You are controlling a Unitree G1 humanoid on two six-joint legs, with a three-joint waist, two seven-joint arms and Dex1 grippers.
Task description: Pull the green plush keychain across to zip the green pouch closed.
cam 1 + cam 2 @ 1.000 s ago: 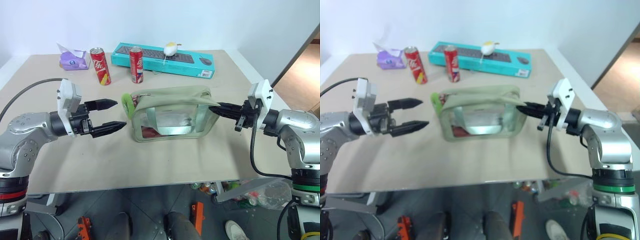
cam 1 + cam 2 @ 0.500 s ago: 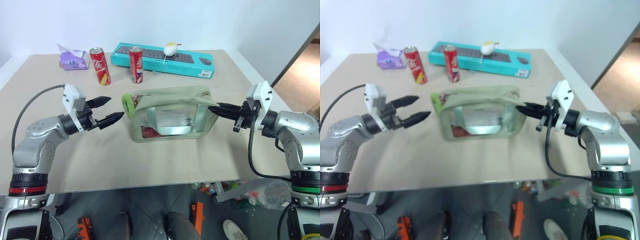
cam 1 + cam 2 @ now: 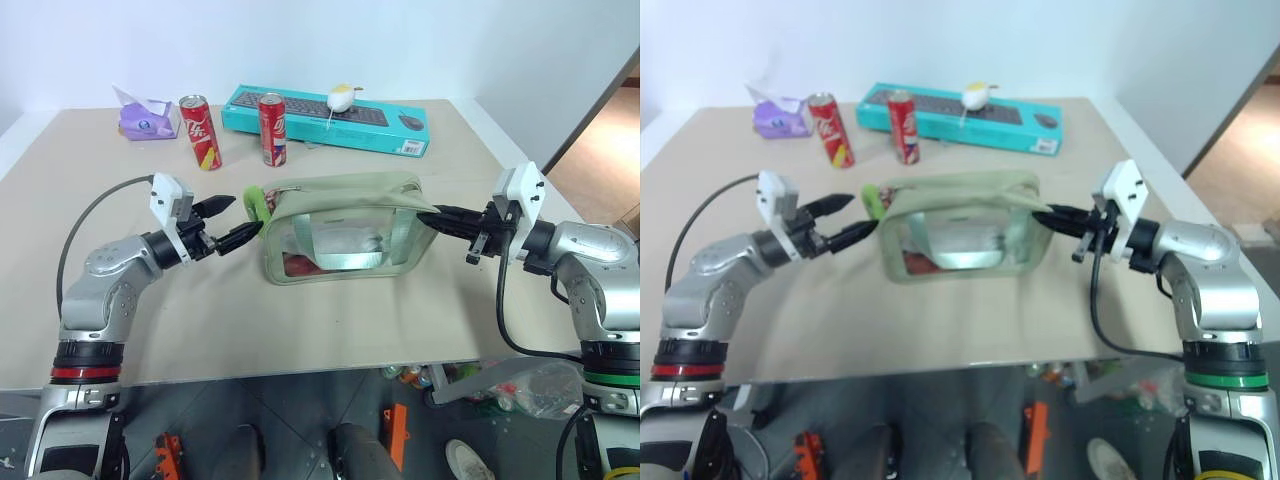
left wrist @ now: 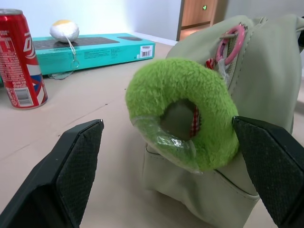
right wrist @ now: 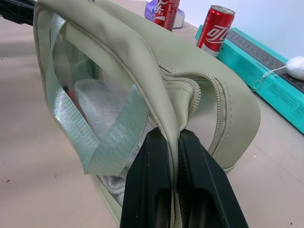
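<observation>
The left gripper (image 3: 238, 222) has its two black fingers (image 4: 76, 161) spread wide, one either side of the green plush keychain (image 4: 183, 111) but not yet touching it. That keychain is a fuzzy doughnut hanging at the left end of the green pouch (image 3: 340, 225), at about nine o'clock from the pouch's middle, tied on through a pink ring (image 4: 227, 43) near the zipper's end. It looks soft and very light; I'd expect it to squash flat under a pinch and give little to pull against. The firmer hold, to my eye, is across the body of the ring close to where it is tied on, so the pull runs straight into the zipper (there seems to be clear wrap along its lower rim, which may be slick).

Over at three o'clock the right gripper (image 3: 1055, 217) has its fingers pressed together on a fold of the pouch's fabric at that end, anchoring it. The pouch itself is limp cloth with clear panels and would likely drag across the table (image 3: 300, 320) if not held.

How far the zipper already stands open I cannot tell; the zipper pull itself is hidden behind the plush, and the contents show through the window as something pale grey and cloth-like and something red.
</observation>
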